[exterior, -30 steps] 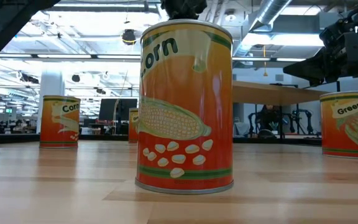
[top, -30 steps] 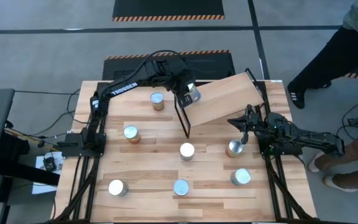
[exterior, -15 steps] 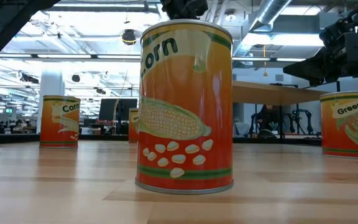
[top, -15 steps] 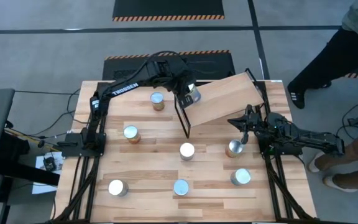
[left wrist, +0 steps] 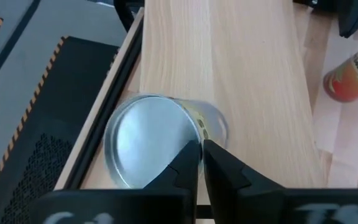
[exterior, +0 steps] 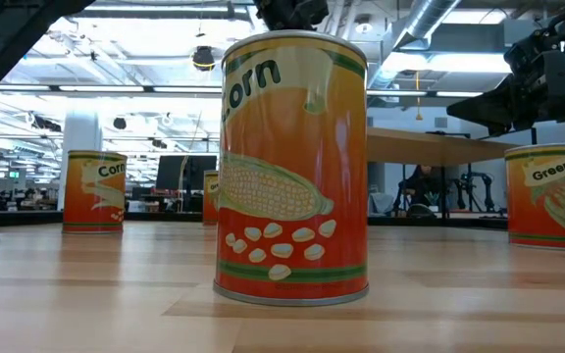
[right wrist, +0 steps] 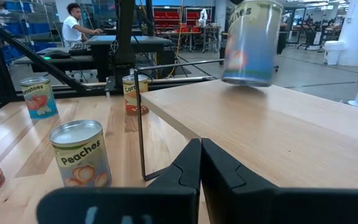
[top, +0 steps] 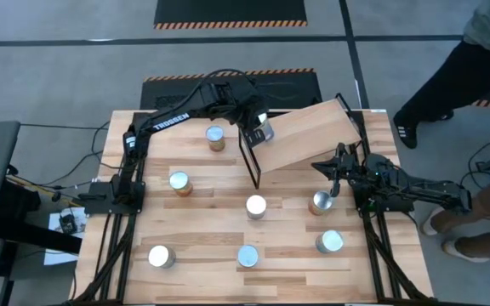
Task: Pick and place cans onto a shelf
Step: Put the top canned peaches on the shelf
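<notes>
On the shelf (top: 309,132), one can (top: 264,129).

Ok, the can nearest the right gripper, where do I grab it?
Grip the can around its label, mid-height, probably coming straight down: it stands upright, its flat lid gives no hold, and its sides look free. The right gripper is shut, so open it first.

Corn can (exterior: 294,167) centre frame: orange w/ yellow cob, green bands (black lettering). Shelf (top: 309,136) upper mid: pale wood, black frame. Peaches can (right wrist: 79,154) lower left: tan label, silver top.
</notes>
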Action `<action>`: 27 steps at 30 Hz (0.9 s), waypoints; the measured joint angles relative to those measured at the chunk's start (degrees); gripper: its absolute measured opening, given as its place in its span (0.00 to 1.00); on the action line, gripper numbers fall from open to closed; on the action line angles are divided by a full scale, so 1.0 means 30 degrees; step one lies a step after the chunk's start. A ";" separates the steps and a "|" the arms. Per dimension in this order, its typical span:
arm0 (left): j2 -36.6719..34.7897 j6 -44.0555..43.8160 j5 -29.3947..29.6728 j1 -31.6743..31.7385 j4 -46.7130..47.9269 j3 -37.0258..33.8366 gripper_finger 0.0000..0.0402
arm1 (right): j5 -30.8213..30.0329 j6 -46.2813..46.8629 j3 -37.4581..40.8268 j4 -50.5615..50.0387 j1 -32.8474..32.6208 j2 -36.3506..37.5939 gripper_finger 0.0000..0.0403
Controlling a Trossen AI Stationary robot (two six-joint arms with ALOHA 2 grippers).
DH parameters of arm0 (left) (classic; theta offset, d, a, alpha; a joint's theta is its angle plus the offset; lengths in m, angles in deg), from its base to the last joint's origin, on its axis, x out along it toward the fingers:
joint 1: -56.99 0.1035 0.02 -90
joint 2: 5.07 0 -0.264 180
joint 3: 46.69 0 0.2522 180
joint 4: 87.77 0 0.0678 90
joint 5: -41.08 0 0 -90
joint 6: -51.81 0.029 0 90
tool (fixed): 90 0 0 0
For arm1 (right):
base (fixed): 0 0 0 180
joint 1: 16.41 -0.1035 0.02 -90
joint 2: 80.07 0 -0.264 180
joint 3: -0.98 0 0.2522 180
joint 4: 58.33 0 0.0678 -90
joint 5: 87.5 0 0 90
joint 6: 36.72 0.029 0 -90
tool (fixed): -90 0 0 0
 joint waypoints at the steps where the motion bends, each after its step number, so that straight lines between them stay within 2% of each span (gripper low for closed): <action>1: 0.0000 0.0000 0.0062 0.0000 -0.0004 0.0000 0.06 | 0.0001 0.0000 -0.0002 -0.0003 0.0000 -0.0002 0.08; 10: -0.0027 0.1082 0.0089 0.0000 -0.0085 0.0000 0.10 | -0.0004 0.0000 -0.0003 -0.0003 0.0000 0.0001 0.08; 17: -0.1080 0.3608 0.0230 -0.0273 0.0050 0.0000 0.02 | -0.0004 0.0000 0.0002 -0.0001 -0.0001 -0.0002 0.08; 22: -0.1601 0.3993 0.0246 -0.0406 0.0722 0.0015 0.00 | -0.0004 0.0000 0.0002 0.0000 0.0000 -0.0002 0.08; 25: -0.1611 0.4171 -0.0656 -0.0560 0.0667 -0.0168 0.00 | -0.0004 0.0000 0.0002 0.0002 -0.0003 -0.0002 0.08; 27: -0.1690 0.4708 -0.1630 -0.0966 -0.0332 -0.1145 0.00 | -0.0004 0.0000 0.0002 -0.0005 -0.0001 0.0005 0.08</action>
